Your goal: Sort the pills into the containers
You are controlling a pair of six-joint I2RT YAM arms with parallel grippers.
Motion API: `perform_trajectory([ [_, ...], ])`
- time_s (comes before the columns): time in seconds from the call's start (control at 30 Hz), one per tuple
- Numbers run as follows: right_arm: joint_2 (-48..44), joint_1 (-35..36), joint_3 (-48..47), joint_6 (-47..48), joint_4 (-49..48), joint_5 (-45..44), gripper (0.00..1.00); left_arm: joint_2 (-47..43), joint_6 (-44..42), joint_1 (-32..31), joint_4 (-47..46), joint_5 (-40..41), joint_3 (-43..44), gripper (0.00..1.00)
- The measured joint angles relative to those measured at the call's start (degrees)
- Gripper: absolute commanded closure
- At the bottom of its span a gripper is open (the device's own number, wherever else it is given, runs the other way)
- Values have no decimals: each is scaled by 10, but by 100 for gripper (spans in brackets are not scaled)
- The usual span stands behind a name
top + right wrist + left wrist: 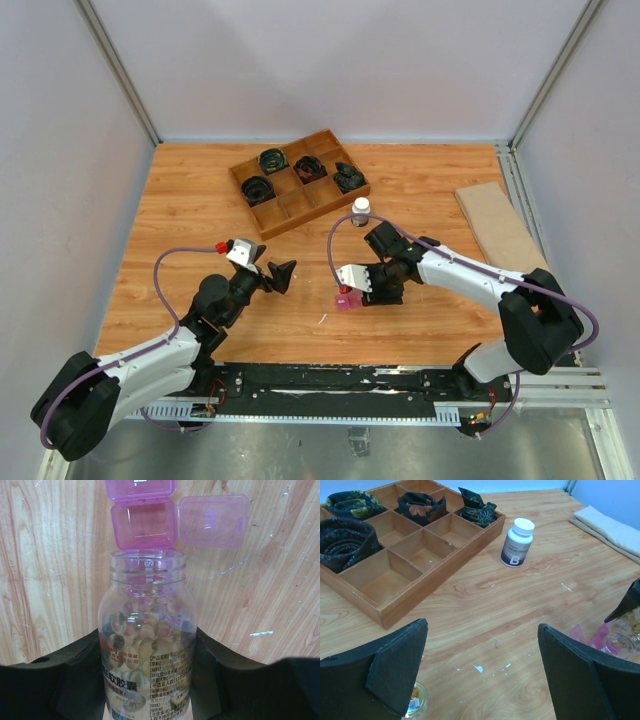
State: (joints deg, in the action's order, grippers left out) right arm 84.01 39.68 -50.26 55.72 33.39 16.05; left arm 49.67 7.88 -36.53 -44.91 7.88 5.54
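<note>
Where right fingers (60,685) clamp the jar (147,567), its base is cut off.

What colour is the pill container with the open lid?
The container is translucent pink, clearest in the right wrist view.

In the right wrist view the clear bottle (147,645) is cut off by the picture's edge, its base unseen. The pink containers (144,522) are cropped too. The pills (150,640) blur together, uncountable.
</note>
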Motion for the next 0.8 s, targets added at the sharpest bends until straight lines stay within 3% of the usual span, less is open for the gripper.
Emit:
perform_trajectory([
  [0.8, 2, 17, -7, 0, 4, -27, 99, 0, 0, 0, 0, 0, 0, 5],
])
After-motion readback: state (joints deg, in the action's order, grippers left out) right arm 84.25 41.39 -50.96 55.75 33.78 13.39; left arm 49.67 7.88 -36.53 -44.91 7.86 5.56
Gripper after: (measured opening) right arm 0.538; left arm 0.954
